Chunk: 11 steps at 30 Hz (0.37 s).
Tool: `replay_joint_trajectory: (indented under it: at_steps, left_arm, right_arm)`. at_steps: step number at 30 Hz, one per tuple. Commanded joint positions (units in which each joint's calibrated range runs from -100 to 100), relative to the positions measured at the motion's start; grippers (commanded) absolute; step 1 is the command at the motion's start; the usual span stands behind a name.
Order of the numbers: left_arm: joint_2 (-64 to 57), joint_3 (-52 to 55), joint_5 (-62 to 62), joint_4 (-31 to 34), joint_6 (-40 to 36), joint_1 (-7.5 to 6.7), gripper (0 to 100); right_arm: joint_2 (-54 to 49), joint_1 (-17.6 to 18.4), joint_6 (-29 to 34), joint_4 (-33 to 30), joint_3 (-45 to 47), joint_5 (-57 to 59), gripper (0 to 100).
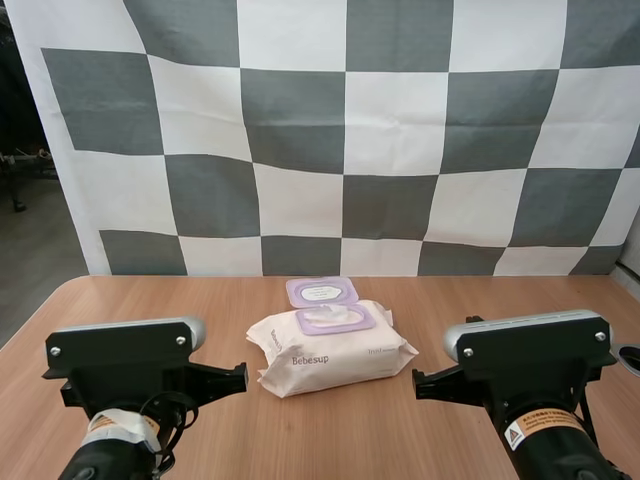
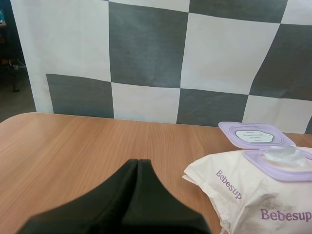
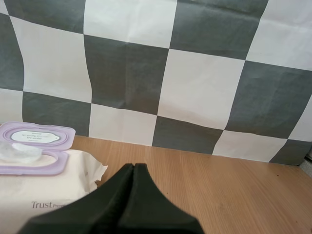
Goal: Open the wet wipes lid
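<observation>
We see the wet wipes pack [image 1: 335, 350] lying flat on the desk [image 1: 150, 300], about midway between its left and right edges, with the lid end toward the far edge. The purple lid [image 1: 322, 291] is already flipped open. It's hinged back toward the far edge and lies almost flat, inner label facing up. The purple frame around the opening is exposed and a white wipe [image 1: 336, 316] pokes up through it. We judge the task's one step done: the lid is off the opening and there's nothing left to lift. Our left tool [image 2: 138, 163] has its fingers pressed together into one dark wedge, gripping nothing. It sits low over the desk on the pack's left side, apart from it. Our right tool [image 3: 133, 166] is likewise pressed together and empty, on the pack's right side, not touching it. What's left, as we read it, is at most parking the arms. Neither tool is on the lid or the pack.
</observation>
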Motion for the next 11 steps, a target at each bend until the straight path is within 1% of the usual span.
replay_joint_trajectory:
  at_steps: [1,11]
  left_arm:
    - [0.0,0.0,0.1,0.0,0.0,0.05,0]
    - [0.0,0.0,0.1,0.0,0.0,0.05,0]
  right_arm:
    - [0.0,0.0,0.0,0.0,0.0,0.6,0]
    - [0.0,0.0,0.4,-0.1,0.0,1.7,0]
